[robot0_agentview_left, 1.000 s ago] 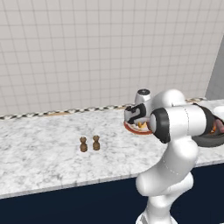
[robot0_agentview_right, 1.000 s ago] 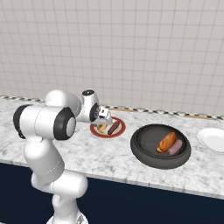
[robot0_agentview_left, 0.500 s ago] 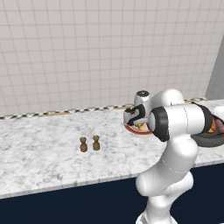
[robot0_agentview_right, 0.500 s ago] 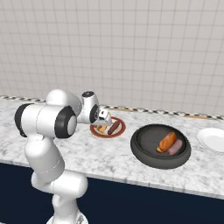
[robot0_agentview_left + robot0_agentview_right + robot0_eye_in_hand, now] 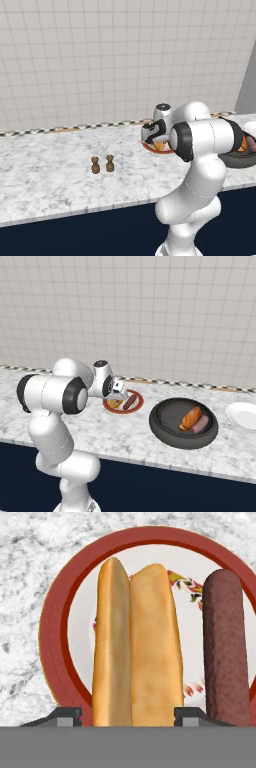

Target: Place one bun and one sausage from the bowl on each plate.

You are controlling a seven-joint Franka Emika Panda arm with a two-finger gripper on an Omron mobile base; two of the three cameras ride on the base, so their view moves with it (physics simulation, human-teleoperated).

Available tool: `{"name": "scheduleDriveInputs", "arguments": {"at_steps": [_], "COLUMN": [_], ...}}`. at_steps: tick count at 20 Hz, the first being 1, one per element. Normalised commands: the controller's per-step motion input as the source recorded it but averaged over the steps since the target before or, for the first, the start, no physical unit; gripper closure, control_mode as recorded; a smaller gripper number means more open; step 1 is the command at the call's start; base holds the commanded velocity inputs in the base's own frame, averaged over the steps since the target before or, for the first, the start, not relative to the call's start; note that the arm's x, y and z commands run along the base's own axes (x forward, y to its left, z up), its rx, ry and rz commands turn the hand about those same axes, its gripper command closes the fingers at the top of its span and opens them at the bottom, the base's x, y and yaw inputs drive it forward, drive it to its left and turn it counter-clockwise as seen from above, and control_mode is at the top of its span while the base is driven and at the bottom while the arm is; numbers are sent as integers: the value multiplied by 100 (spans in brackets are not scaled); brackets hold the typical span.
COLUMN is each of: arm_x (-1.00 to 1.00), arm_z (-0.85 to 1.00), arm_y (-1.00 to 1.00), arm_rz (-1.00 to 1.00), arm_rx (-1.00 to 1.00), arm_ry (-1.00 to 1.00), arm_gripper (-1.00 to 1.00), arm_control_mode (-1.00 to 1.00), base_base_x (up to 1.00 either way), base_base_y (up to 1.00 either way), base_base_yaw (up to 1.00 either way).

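The tool point(image 5: 128, 716) sits low over the red-rimmed plate point(image 5: 55, 612), and its two dark fingertips point(image 5: 65, 716) stand apart, one on each side of the bun point(image 5: 135, 647), with a sliver of daylight to either side: jaws parted, nothing gripped. That bun lies flat on the plate's cream centre, slit showing, and right beside it, alongside on the same plate, lies a brown sausage point(image 5: 226, 647), close to the bun.

From the right base view, the plate point(image 5: 136, 407) sits on the marble counter point(image 5: 125, 436) near the tiled wall, with the arm's hand right over its near edge. Just beside it, toward the right, there's the big dark bowl point(image 5: 184, 422), and in it a second bun point(image 5: 191, 417) and a pinkish sausage point(image 5: 200, 424) lying side by side. Further right, the white plate point(image 5: 243, 415) at the picture's edge.

Over on the left base view, two small brown shakers point(image 5: 102, 164) stand together on the counter, well apart from the plates.
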Motion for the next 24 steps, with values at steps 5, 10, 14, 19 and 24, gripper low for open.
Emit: {"name": "scheduleDriveInputs", "arguments": {"at_steps": [5, 10, 14, 19, 24], "arm_x": [-5, -64, -65, 0, -5], "arm_z": [1, 61, 70, 75, 43], "arm_y": [0, -1, -28, -21, -67], "arm_rz": [0, 0, -2, -7, -10], "arm_rx": [0, 0, 0, -1, 0], "arm_ry": [-1, -8, 0, 0, 1], "arm_gripper": [-100, -100, -100, -100, -100], "arm_control_mode": [-100, -100, -100, -100, -100], "base_base_x": [0, 0, 0, 0, 0], "base_base_y": [0, 0, 0, 0, 0], "base_base_yaw": [0, 0, 0, 0, 0]}}
